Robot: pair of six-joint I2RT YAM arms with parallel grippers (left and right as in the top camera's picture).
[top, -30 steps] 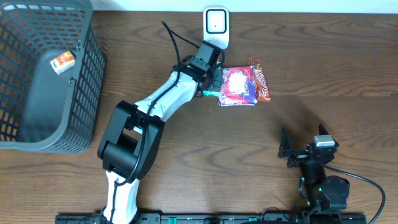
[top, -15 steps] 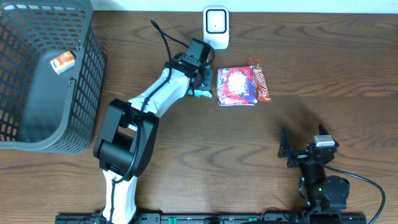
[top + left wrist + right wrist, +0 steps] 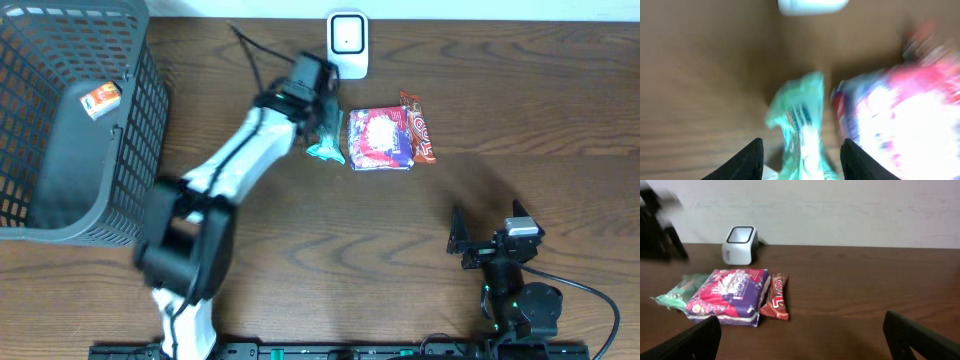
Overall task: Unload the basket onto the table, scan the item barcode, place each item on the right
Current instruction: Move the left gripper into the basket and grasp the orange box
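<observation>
The teal packet [image 3: 326,150] lies on the wooden table [image 3: 500,110] just left of a pink-and-purple packet [image 3: 381,140], near the white barcode scanner [image 3: 347,42] at the far edge; a red-brown candy bar [image 3: 418,128] lies against the pink-and-purple packet's right side; the left gripper [image 3: 801,142] is above the teal packet, clear of it, jaws partly apart, no finger clearly pressing it in the blurred view; the right gripper [image 3: 802,317] sits well apart, jaws wide, holding nothing; a grey basket [image 3: 140,120] at the left holds a small orange box [image 3: 100,100]
</observation>
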